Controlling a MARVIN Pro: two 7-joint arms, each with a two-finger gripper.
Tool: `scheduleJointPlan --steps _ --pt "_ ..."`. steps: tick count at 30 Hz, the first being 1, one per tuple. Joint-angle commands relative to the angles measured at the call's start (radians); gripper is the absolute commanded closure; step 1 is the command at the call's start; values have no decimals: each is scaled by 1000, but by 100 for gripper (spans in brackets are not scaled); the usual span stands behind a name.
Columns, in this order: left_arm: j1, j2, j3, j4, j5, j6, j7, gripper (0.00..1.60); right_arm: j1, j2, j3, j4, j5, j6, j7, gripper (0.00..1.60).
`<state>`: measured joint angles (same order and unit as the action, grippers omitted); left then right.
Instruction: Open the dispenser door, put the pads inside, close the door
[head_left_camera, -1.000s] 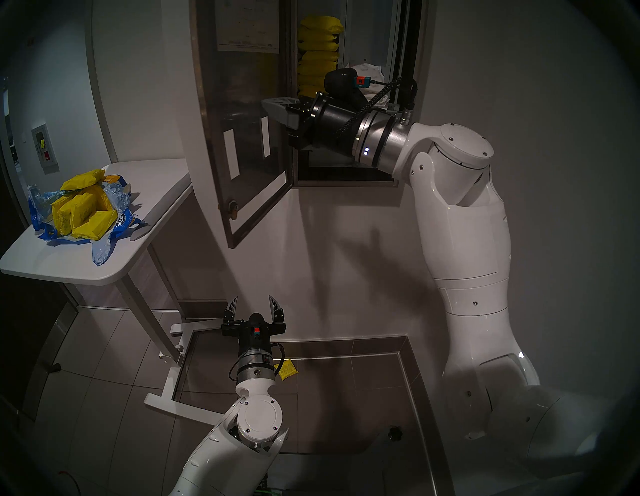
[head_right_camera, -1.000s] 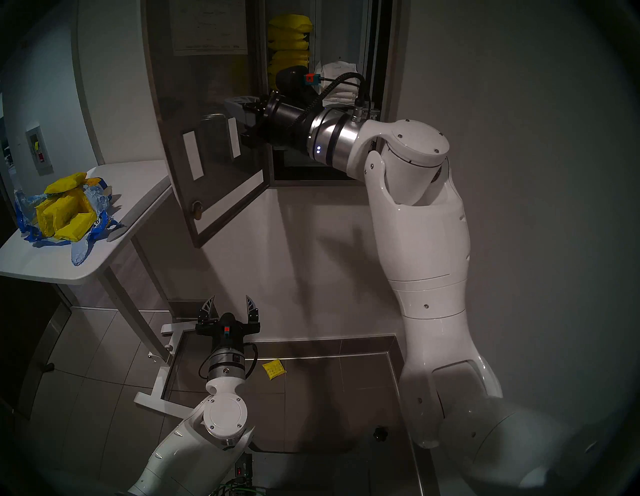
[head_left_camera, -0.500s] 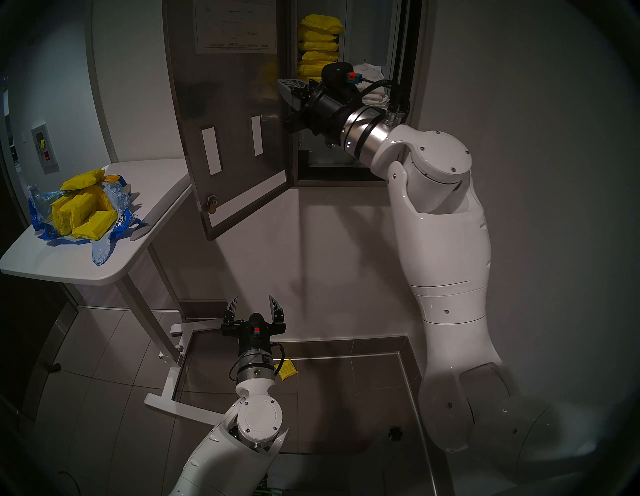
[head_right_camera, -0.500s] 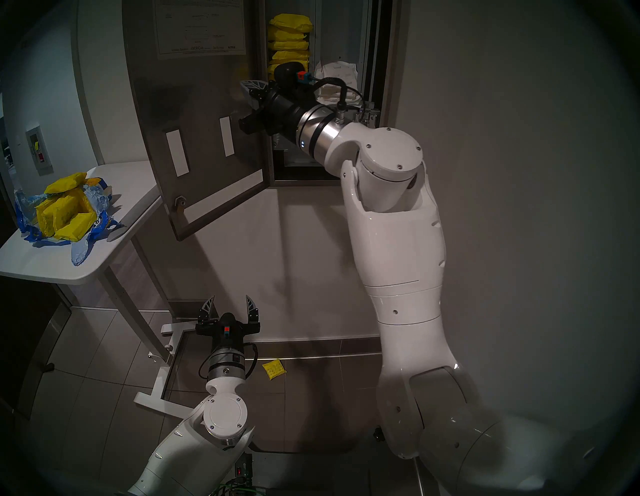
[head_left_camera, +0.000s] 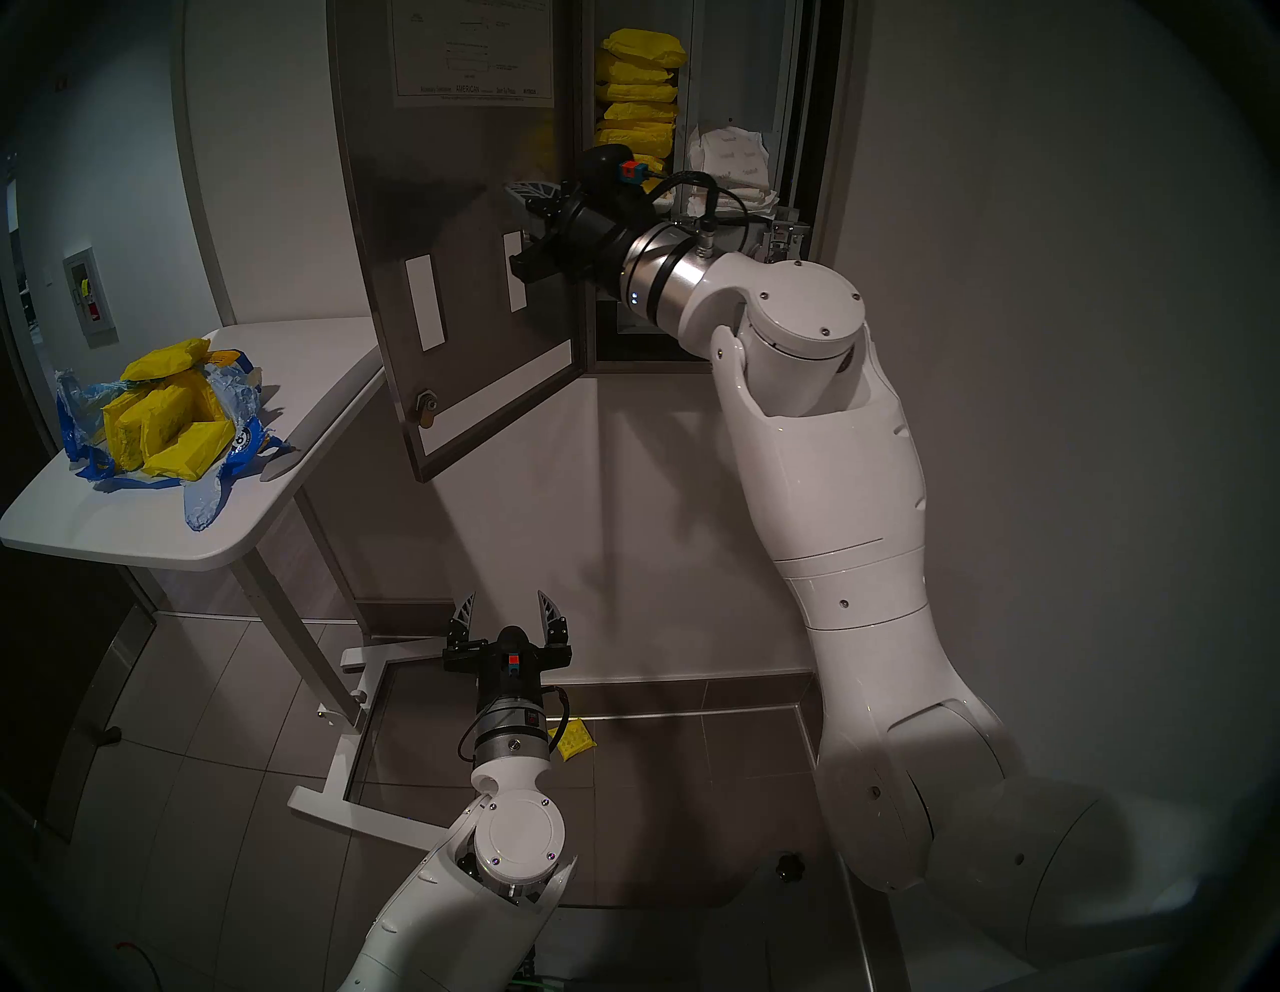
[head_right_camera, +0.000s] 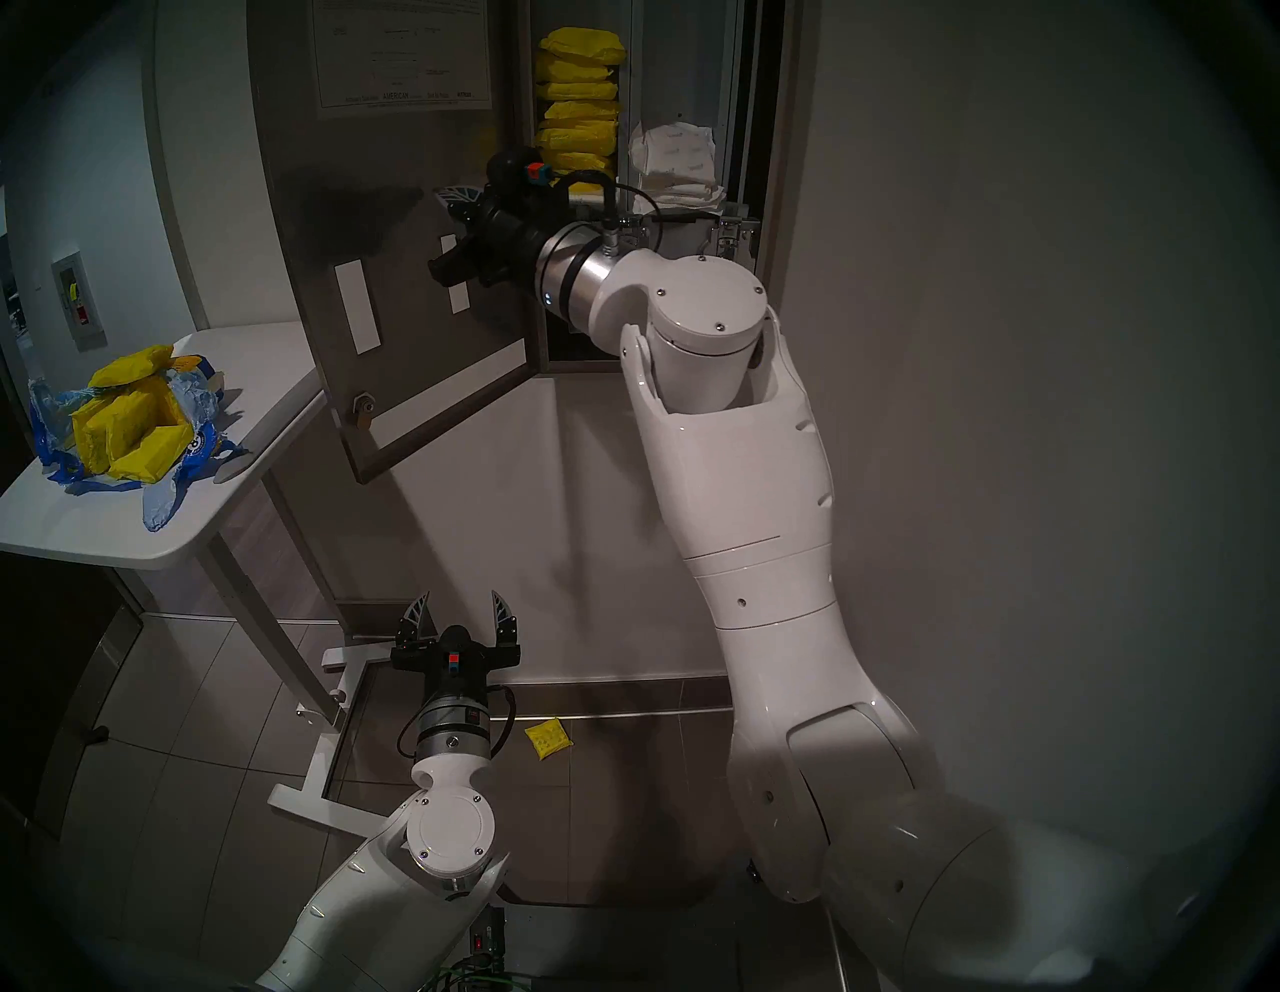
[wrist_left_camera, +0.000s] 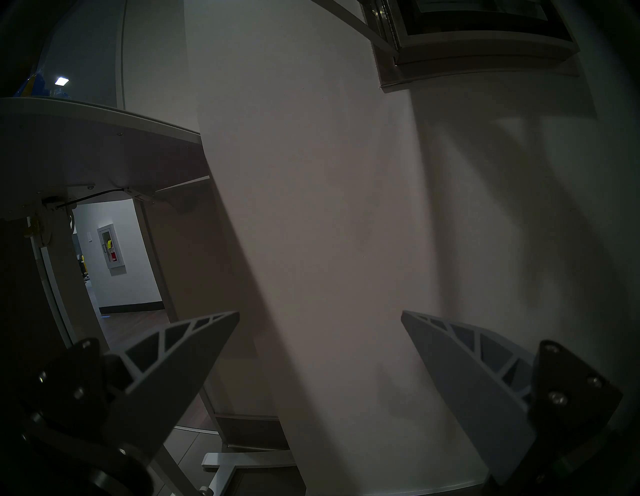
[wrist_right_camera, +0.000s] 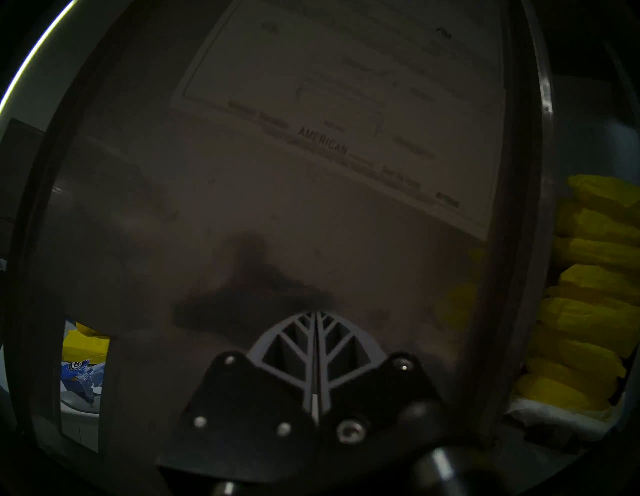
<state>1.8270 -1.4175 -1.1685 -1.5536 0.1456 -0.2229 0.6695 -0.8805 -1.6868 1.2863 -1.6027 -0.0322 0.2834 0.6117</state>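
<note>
Pads (head_left_camera: 636, 97) sit stacked in the dispenser (head_left_camera: 817, 208); more lie on the surface (head_left_camera: 138, 533). Right claw (head_left_camera: 521, 190), pressed together and empty, is against the open door (head_left_camera: 471, 291). Left claw (head_left_camera: 505, 608) hangs spread, low.

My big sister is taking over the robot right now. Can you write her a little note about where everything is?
Right gripper: shut, holding nothing, up against the inner face of the open dispenser door.
Left gripper: open, empty, low near the floor.
Pads: a yellow stack sits in the dispenser's left chute; more lie in the torn blue bag on the white table; one lies on the floor.
White packets sit low in the right chute.
Done: door opened, some pads loaded.
Left: load any remaining pads, maybe the dropped one, then close the door.
</note>
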Motion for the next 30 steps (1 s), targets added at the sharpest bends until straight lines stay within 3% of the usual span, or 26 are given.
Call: scheduleJointPlan --steps 1,9,17,19,20,21,23,30 --pt "-19 -2 -2 -28 3 -7 0 0 100 -73 -21 48 -32 -28 -43 160" --pt "-20 -3 -2 -26 3 -7 0 0 178 -140 -45 165 -99 -46 -143 160" --pt "-20 -3 -2 -25 3 -7 0 0 206 -210 -48 248 -149 -63 -229 160" --pt "-20 -3 -2 -25 3 -7 0 0 253 -213 -57 300 -160 -69 -244 160" --pt "-20 -3 -2 -25 3 -7 0 0 230 -230 -49 291 -173 -73 -258 160" --pt "-20 -3 -2 -25 3 -7 0 0 264 -229 -55 327 -175 -73 -267 160" --pt "-20 -3 -2 -24 3 -7 1 0 248 -247 -49 334 -203 -82 -294 160" --pt "-21 -3 -2 -24 3 -7 1 0 313 -262 -49 460 -280 -97 -370 160"
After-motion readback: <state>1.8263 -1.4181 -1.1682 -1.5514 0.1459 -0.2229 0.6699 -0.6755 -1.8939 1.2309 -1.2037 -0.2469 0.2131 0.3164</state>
